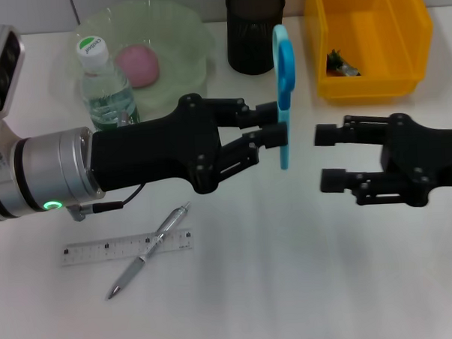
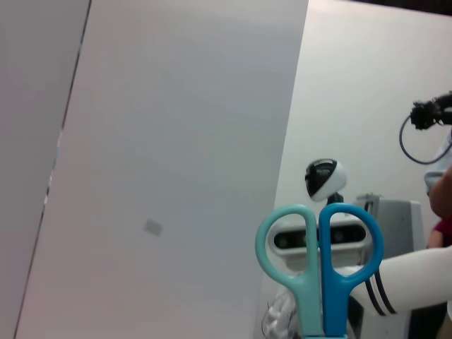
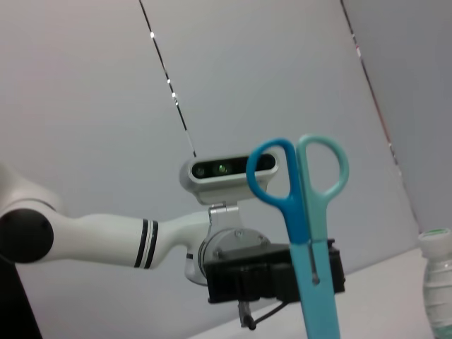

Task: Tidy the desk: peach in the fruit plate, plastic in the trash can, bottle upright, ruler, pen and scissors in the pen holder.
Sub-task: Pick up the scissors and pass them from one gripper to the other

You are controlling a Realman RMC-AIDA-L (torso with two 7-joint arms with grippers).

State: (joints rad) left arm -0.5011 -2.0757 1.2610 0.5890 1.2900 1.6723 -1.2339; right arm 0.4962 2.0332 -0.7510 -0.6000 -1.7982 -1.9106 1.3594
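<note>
My left gripper is shut on the blue scissors and holds them upright above the table's middle, handles up. They also show in the left wrist view and the right wrist view. My right gripper is open and empty, just right of the scissors and facing them. A pink peach lies in the green fruit plate. A clear bottle stands upright by the plate. A ruler and a pen lie crossed at front left. The black pen holder stands at the back.
A yellow bin at the back right holds a dark scrap of plastic. The table's back edge runs just behind the plate and the bin.
</note>
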